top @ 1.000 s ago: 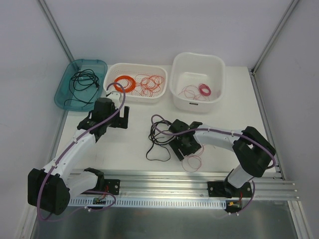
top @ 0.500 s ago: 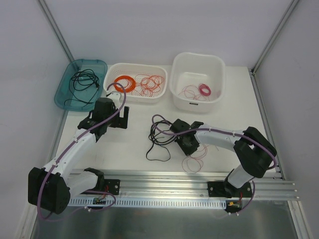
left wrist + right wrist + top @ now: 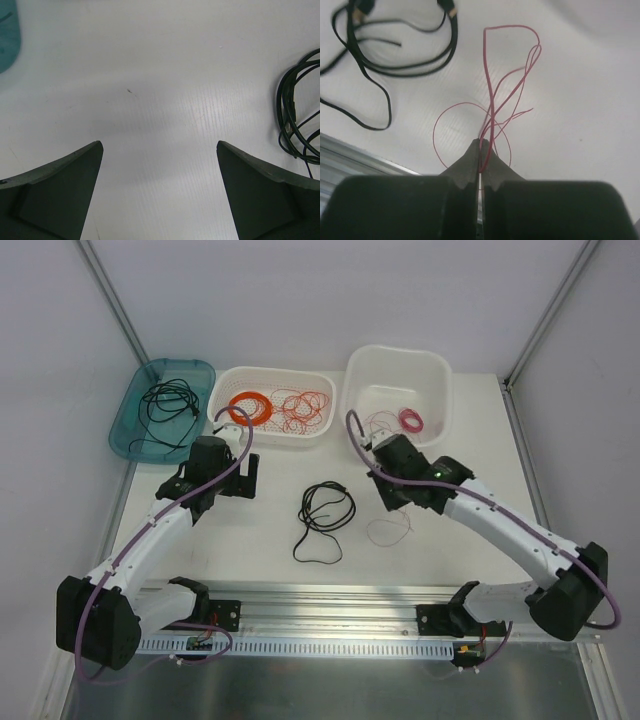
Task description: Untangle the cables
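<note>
Pinching a thin pinkish-red wire (image 3: 490,100) between tightly closed fingers, the right tool (image 3: 480,147) holds it near the black cable (image 3: 325,510), which lies looped on the white bench (image 3: 260,530). The left tool (image 3: 159,143) gapes wide above the bench.

Teal tray (image 3: 165,368) at 10 o'clock; white basket (image 3: 270,371) at 11, holding 1 orange coil (image 3: 238,409); white tub (image 3: 395,365) at 1.

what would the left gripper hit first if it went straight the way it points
Probably bare table; the left gripper has nothing else ahead. The black cable lies off to its right.
</note>
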### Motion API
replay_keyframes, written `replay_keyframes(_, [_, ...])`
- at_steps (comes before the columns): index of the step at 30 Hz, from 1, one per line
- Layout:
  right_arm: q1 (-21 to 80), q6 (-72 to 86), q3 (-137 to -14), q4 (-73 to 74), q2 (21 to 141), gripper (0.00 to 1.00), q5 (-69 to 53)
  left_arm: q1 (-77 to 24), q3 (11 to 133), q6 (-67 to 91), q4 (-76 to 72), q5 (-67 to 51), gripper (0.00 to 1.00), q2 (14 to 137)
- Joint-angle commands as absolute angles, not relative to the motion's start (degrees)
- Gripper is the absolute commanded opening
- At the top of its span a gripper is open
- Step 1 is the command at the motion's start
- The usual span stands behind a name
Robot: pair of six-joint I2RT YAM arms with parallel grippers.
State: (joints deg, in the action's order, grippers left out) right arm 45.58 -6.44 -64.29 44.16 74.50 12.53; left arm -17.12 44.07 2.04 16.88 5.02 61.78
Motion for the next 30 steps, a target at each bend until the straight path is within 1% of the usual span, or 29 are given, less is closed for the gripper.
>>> replay_keyframes(1, [43.2, -10.2, -73.7, 50.9, 68.9, 0.01, 15.8, -16.3, 44.0, 1.0, 16.4, 5.4, 0.99, 61.7])
replay_keyframes(2, [42.0, -11.7, -79.1, 52.8, 68.5, 0.01, 15.7, -16.3, 43.9, 1.0, 16.5, 5.4, 0.99, 61.6])
replay_keyframes(5, [39.3, -14.6, -87.7, 55.4, 67.9, 0.01, 14.7, -16.3, 44.0, 1.1, 16.4, 5.2, 0.99, 61.7])
replay_keyframes(6, [38.7, -15.2, -93.9, 55.9, 68.1, 0.01, 13.5, -16.3, 44.1, 1.1, 16.5, 5.1, 0.99, 61.8])
replay_keyframes(8, [36.7, -16.1, -100.0, 57.1, 69.9, 0.01, 12.3, -16.3, 44.1, 1.1, 16.4, 4.9, 0.99, 61.9])
replay_keyframes(9, [36.1, -17.3, -105.9, 57.2, 70.6, 0.01, 11.9, -16.3, 44.1, 1.1, 16.5, 4.8, 0.99, 61.9])
replay_keyframes(14, [32.3, -20.4, -118.4, 53.4, 76.2, 0.01, 11.3, -16.3, 44.0, 1.1, 16.4, 4.7, 0.99, 62.1])
replay_keyframes(16, [31.3, -21.0, -120.8, 51.1, 78.8, 0.01, 11.3, -16.3, 44.0, 1.1, 16.5, 4.7, 0.99, 62.2])
replay_keyframes(19, [28.2, -21.4, -119.5, 41.9, 80.9, 0.01, 10.0, -16.3, 44.0, 1.1, 16.5, 4.5, 0.99, 62.5])
replay_keyframes(22, [25.8, -21.1, -119.3, 37.0, 84.2, 0.01, 9.0, -16.3, 44.1, 1.3, 16.5, 4.0, 0.99, 62.6])
replay_keyframes(25, [23.5, -20.4, -117.2, 32.2, 86.4, 0.01, 7.7, -16.3, 44.2, 1.4, 16.4, 2.9, 0.99, 62.8])
replay_keyframes(30, [20.9, -17.1, -109.5, 26.5, 90.5, 0.01, 5.2, -16.3, 44.3, 1.2, 16.5, 2.1, 0.99, 62.7])
